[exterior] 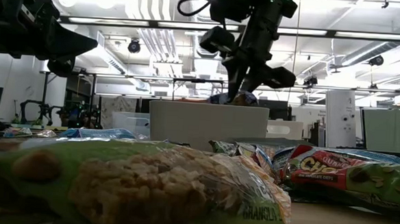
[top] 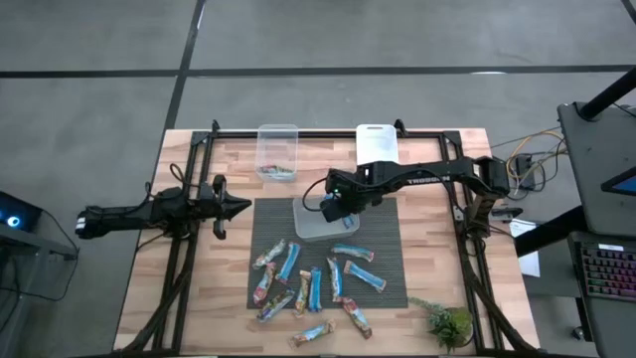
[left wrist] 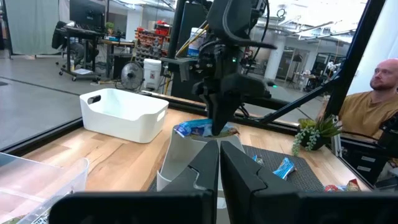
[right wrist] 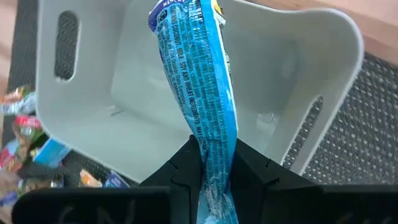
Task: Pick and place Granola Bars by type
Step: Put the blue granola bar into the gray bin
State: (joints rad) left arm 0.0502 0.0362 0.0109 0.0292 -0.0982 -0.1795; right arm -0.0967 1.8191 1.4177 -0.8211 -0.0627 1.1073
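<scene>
My right gripper (top: 333,209) is over the middle tub (top: 308,229) at the far end of the dark mat, shut on a blue-wrapped granola bar (right wrist: 199,74). The left wrist view shows that bar (left wrist: 205,129) level with the tub's rim (left wrist: 186,140). Several more bars (top: 318,288), blue and multicoloured, lie flat on the mat nearer the table's near edge. One bar (top: 279,171) lies in the clear tub (top: 277,134) at the far edge. My left gripper (top: 241,207) waits shut, left of the mat, touching nothing. My right gripper pinches the blue bar between its two fingers around the middle of the wrapper (right wrist: 212,149), coming from above and pointing down. The bar lies across the fingers, sticking out on both sides, and is over the tub's open inside (right wrist: 124,93).
A white handled tub (top: 378,142) stands at the far edge, right of the clear one. A small green plant (top: 447,320) sits at the near right corner. Bare wood lies left and right of the mat. A person (left wrist: 373,106) sits beyond the table.
</scene>
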